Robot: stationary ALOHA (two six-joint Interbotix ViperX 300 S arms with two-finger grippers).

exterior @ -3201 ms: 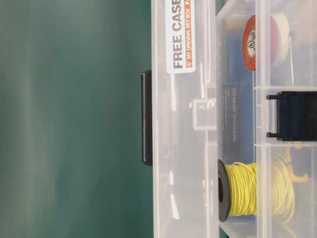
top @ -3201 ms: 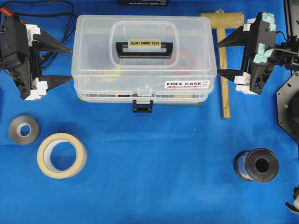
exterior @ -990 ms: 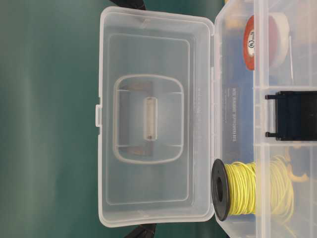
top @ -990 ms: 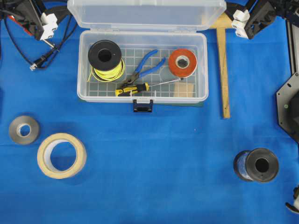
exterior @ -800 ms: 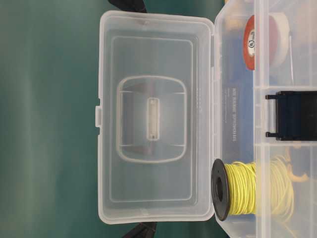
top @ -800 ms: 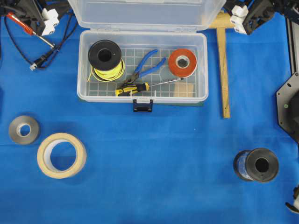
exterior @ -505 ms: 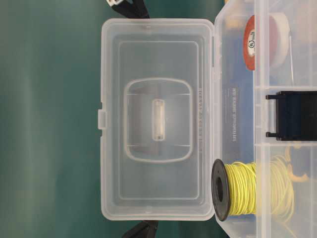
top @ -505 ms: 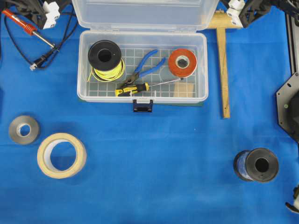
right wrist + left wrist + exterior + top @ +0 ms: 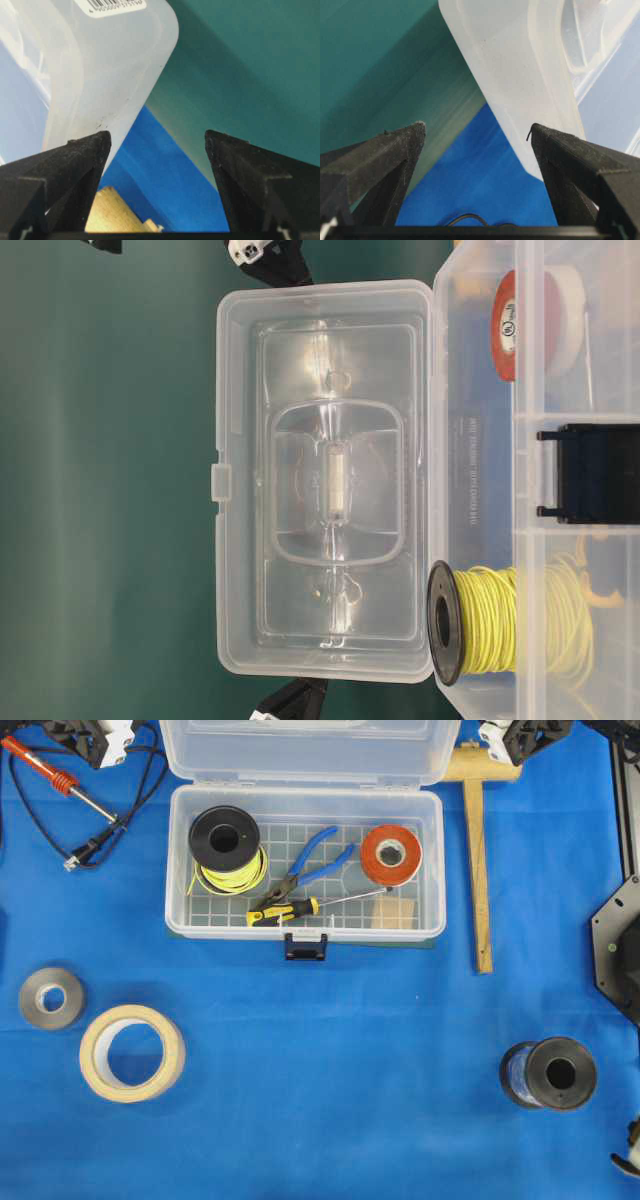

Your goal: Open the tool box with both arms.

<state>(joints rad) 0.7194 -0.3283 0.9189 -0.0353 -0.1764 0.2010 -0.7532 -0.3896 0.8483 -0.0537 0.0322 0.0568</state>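
The tool box (image 9: 305,860) is sitting on the blue cloth (image 9: 320,1070) with its lid (image 9: 312,750) swung up and tipped back past the hinge, so you are looking straight at the yellow wire spool (image 9: 226,845), pliers (image 9: 312,860), screwdriver (image 9: 285,910) and orange tape (image 9: 391,855) inside. By my reading the opening is done; you are only clearing the arms away.

The left gripper (image 9: 477,132) is standing spread wide beside the lid's left corner, one finger edge close to the plastic, pinching nothing. The right gripper (image 9: 157,137) is likewise gaping at the lid's right corner, above the wooden mallet (image 9: 478,840), holding nothing. Whether either tip is actually brushing the lid, I cannot tell.
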